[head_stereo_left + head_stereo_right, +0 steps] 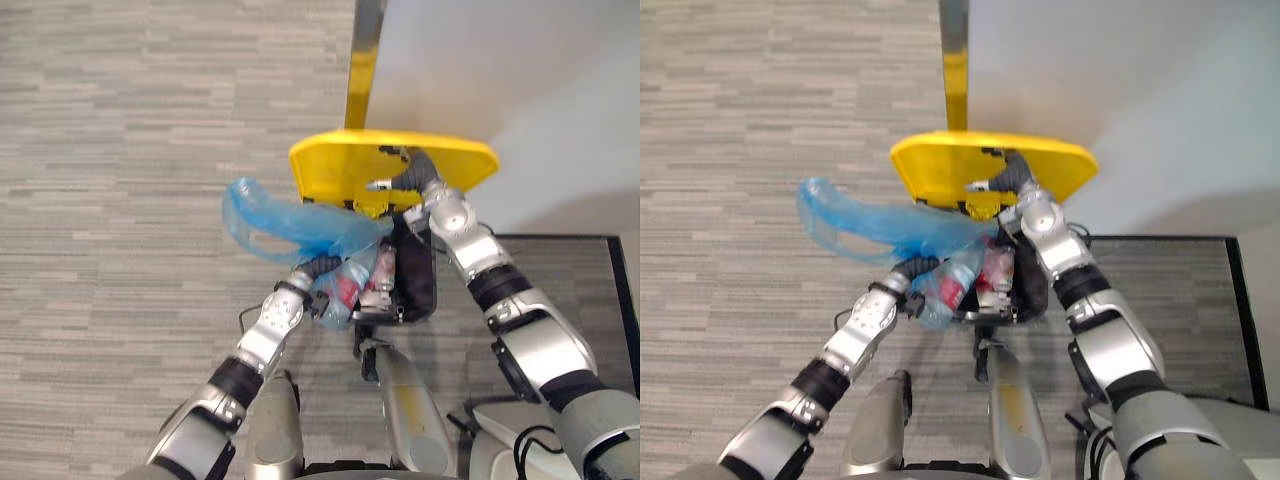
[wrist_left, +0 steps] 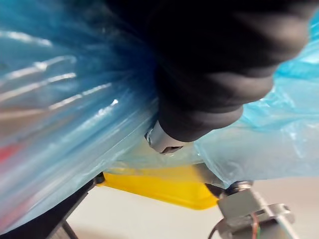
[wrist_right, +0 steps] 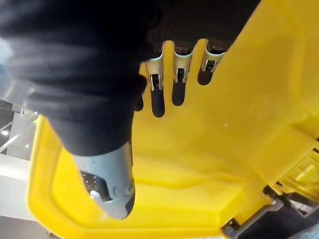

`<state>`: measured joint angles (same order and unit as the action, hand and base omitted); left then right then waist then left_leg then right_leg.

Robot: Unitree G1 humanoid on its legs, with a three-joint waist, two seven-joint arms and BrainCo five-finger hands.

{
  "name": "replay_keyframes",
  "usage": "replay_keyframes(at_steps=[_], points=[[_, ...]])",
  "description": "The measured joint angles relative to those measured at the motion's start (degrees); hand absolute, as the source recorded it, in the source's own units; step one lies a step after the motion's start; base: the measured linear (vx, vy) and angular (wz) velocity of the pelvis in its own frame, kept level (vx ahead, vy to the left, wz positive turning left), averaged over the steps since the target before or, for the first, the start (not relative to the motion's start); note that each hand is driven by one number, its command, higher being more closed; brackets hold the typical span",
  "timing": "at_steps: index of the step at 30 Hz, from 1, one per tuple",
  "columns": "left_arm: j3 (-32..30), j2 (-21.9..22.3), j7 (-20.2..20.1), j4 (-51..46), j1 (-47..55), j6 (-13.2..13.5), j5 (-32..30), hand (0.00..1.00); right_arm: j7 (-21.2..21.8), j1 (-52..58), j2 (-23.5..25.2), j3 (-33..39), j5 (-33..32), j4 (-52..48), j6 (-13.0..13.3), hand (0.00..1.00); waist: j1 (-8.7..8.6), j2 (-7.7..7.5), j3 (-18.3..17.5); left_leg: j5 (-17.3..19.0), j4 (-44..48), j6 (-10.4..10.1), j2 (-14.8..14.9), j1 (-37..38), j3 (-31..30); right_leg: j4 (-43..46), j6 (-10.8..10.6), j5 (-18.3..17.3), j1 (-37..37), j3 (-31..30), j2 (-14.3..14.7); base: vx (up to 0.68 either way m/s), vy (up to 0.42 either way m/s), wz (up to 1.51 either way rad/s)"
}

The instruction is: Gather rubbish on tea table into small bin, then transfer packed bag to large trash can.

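On my feed the large trash can [image 1: 415, 295] stands on the grey carpet [image 1: 120, 150] close to a pale wall [image 1: 520, 80], its black body open and its yellow lid [image 1: 330, 165] tipped up and back. My right hand [image 1: 405, 178] is up against the underside of that lid. In the right wrist view its fingers [image 3: 158, 99] lie straight and side by side, dark tips flat on the yellow plastic, with the thumb [image 3: 112, 174] standing apart from them, so the hand is spread and pressing rather than gripping anything. My left hand [image 1: 908, 275] is at the near left edge of the can's mouth with the blue bag [image 1: 290, 222] in it. The left wrist view shows the bag's film [image 2: 65, 99] pleating tightly into the hand, and from above the hand looks curled round the gathered plastic, though most of the fingers are buried in it. The packed part of the bag hangs just beside the hand, right at the can's opening, touching or nearly touching the rim; I cannot tell which. Through the film I can make out a clear bottle [image 1: 960, 275] with a red band. The loose top of the bag trails out to the left of the can, above the carpet, in a long empty loop.
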<state>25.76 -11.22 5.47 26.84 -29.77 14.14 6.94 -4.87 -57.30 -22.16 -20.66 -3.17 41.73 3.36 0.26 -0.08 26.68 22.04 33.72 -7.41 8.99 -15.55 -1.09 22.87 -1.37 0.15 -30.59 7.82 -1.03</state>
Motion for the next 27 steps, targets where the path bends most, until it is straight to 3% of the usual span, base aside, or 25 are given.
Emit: replay_keyframes(at_steps=[6,9,15,20,21,27], points=[[0.27,0.18,2.44,8.41,-6.80,-1.15,-1.58,1.00,-0.14,-3.64,-2.22,-0.69,1.68,-7.05,0.12,0.00,-1.05,-0.03,1.64,1.96,6.04,0.44,-0.08,-7.38,1.81,3.56,0.48,0.97,-7.62,-2.03,0.08,-0.04,0.006,-0.16],[1.00,1.79,2.61,11.33,-9.66,-2.51,-3.24,1.00,-0.53,-3.83,-3.19,-1.72,1.67,-12.56,0.22,0.00,-1.21,-0.11,2.03,3.35,9.78,0.44,0.47,-11.39,2.34,5.49,0.06,0.68,-11.48,-2.57,0.50,-0.04,0.000,-0.19],[1.72,5.63,2.23,14.75,-15.03,-2.59,-5.49,1.00,-1.57,-4.66,-3.02,-2.89,1.53,-21.85,0.81,0.00,-1.80,-0.05,2.45,5.41,15.26,0.86,2.25,-18.67,3.12,6.86,0.17,1.35,-17.66,-3.09,1.51,-0.05,0.000,-0.16],[0.78,6.87,2.25,17.78,-18.14,-2.70,-7.98,1.00,-2.64,-6.61,-2.74,-5.09,0.90,-27.04,2.92,0.00,-2.46,-0.04,2.65,6.30,17.75,0.87,3.18,-23.28,4.13,7.34,0.41,2.19,-22.17,-3.91,2.50,-0.01,0.019,-0.16],[0.34,6.93,2.30,18.28,-18.55,-2.73,-8.10,0.00,-2.69,-6.66,-2.59,-5.11,0.87,-27.53,3.11,0.00,-2.45,-0.04,2.65,6.36,18.07,0.96,3.31,-23.77,4.29,7.49,0.41,2.19,-22.70,-4.00,2.59,0.02,0.014,-0.15],[-4.26,7.17,3.78,20.03,-19.93,-4.88,-10.63,0.00,-2.74,-8.69,-0.96,-6.90,0.39,-27.62,3.71,0.00,-2.50,-0.07,2.68,7.56,19.94,1.00,4.18,-25.12,4.47,8.72,0.42,2.12,-24.08,-3.99,3.15,0.01,0.009,-0.06]])
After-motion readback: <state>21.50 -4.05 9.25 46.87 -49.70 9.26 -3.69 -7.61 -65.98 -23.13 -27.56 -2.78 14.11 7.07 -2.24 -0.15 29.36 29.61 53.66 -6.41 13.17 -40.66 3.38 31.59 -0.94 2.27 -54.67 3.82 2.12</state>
